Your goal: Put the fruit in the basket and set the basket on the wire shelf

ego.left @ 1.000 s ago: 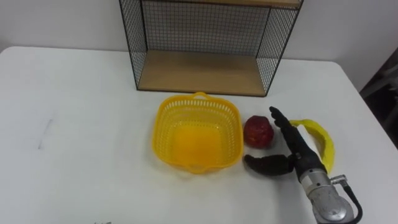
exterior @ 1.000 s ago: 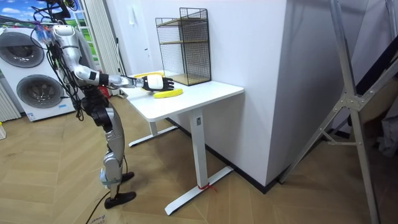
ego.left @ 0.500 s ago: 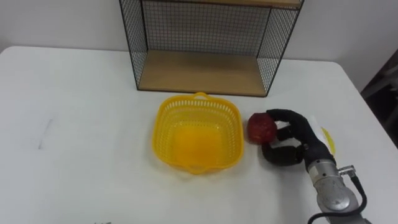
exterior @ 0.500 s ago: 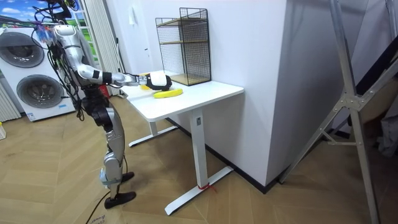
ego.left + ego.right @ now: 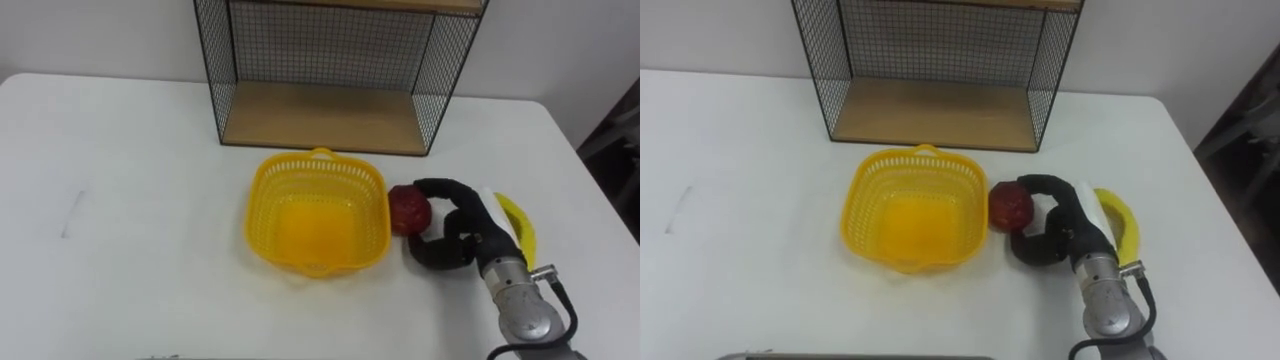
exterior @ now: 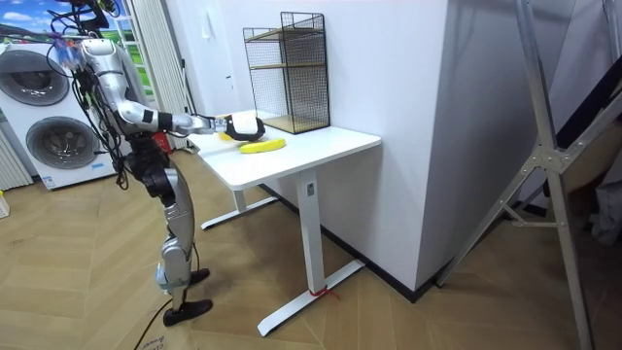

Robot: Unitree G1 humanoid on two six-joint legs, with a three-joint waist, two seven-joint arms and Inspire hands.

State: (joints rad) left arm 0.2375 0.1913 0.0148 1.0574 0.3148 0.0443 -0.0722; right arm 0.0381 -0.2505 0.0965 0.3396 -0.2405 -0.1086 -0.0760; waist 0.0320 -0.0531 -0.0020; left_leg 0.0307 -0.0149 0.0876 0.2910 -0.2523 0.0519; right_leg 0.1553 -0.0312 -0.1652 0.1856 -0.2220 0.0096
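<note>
Snugly, right hand (image 5: pixel 468 237) grips round red fruit (image 5: pixel 408 211).

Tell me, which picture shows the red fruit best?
The left eye view: looking down, red fruit beside the basket, right hand curled round it. The right eye view matches; the room view is too distant.
</note>
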